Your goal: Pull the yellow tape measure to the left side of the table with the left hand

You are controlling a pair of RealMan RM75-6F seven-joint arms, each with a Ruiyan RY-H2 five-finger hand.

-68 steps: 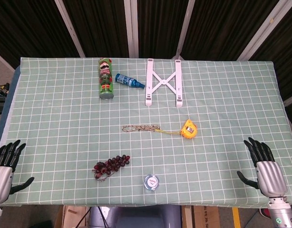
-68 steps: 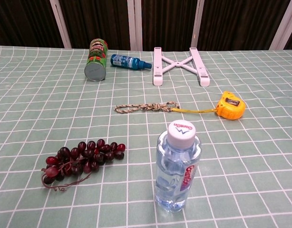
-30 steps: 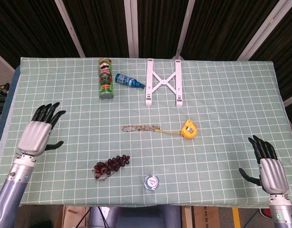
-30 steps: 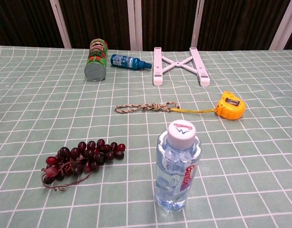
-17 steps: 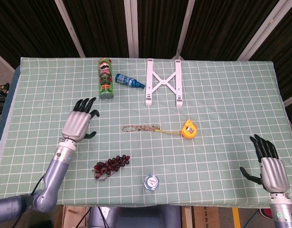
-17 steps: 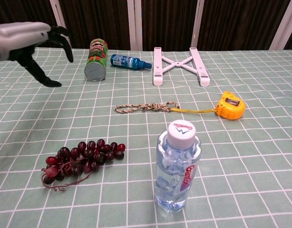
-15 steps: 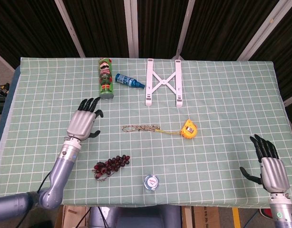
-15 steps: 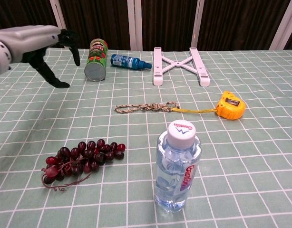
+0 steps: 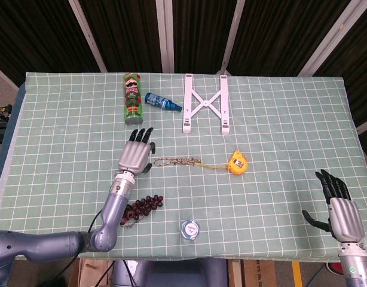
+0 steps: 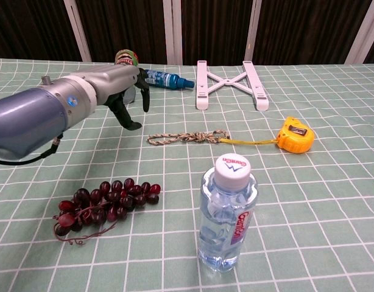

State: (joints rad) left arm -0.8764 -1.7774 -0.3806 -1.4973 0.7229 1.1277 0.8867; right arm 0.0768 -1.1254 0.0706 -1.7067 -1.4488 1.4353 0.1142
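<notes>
1. Your left hand is out over the middle of the green checked table, fingers spread and pointing away from you, holding nothing.
2. From the chest view that same hand hangs above the cloth, thumb angled down toward the surface, with the forearm crossing in from the left.
3. The yellow tape measure sits right of centre on the table, well apart from your left hand.
4. A thin yellow strip runs from the tape measure leftward to a braided cord, which lies flat in a line.
5. The near end of that cord lies just beside your left fingertips; whether they touch it I cannot tell.
6. Your right hand sits at the near right corner of the table, fingers apart, nothing in it.
7. Behind your left hand, a green can lies on its side, with a small blue bottle lying next to it.
8. A white folding stand rests at the far centre.
9. A bunch of dark grapes lies near you on the left, your forearm passing over it in the head view.
10. A water bottle stands upright closest to you.
</notes>
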